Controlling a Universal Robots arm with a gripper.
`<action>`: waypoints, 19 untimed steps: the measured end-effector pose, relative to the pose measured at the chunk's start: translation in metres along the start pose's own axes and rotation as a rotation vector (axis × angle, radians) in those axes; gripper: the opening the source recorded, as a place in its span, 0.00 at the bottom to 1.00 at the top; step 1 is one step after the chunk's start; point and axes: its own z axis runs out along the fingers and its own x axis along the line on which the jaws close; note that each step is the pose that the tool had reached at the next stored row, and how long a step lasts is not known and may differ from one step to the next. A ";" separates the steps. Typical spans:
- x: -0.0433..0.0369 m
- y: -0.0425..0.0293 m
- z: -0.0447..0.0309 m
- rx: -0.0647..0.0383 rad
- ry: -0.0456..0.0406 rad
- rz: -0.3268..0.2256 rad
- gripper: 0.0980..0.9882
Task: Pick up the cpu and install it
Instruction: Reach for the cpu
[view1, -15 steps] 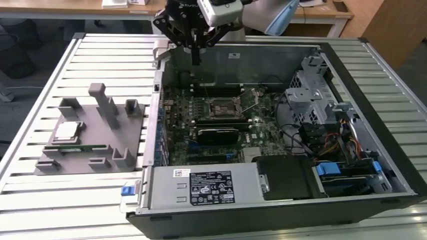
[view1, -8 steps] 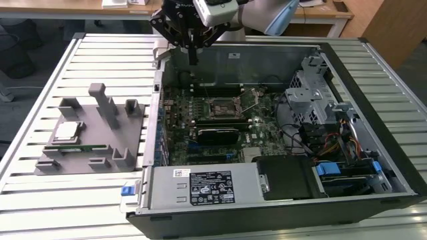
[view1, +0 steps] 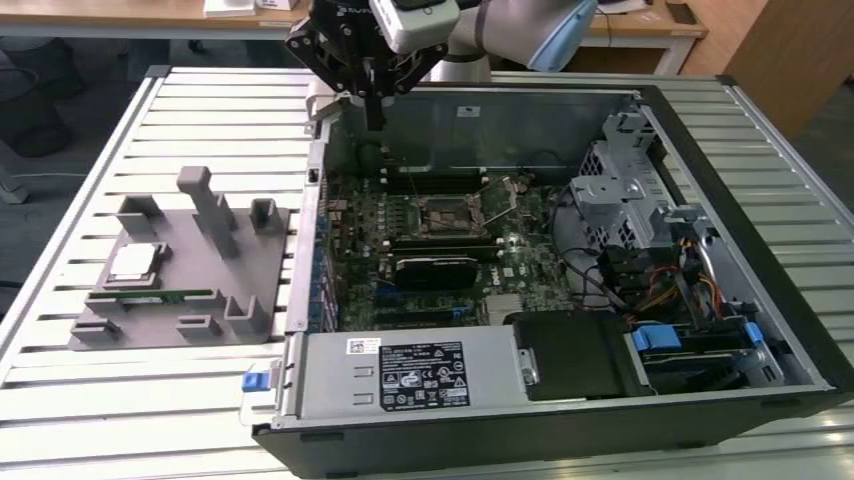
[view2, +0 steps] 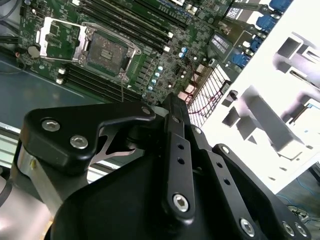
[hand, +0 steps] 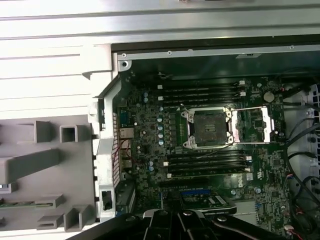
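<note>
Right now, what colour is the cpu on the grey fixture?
The cpu is silvery-white, tan-rimmed; clearest in the exterior view.

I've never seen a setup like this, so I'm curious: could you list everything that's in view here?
small flat square silvery chip: one, silvery-white with a tan rim, lying on the fixture plate.
long thin green memory stick: one, green, on the same plate, beside the chip.
grey fixture plate with upright posts: one, grey, on the table at the exterior view's left.
open computer case: one, black and silver, mid-table.
green motherboard: one, inside the case; its square socket is open and empty.
slatted metal table: one, pale grey, under everything.
robot arm: one, whitish.
black hand: one, above the case's far edge.
</note>
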 end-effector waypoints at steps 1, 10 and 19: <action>0.0010 -0.0001 0.0000 0.000 0.0000 0.000 0.01; 0.0076 -0.0005 -0.0002 0.000 0.0001 0.000 0.01; 0.0129 -0.0010 -0.0003 0.000 0.0000 0.000 0.01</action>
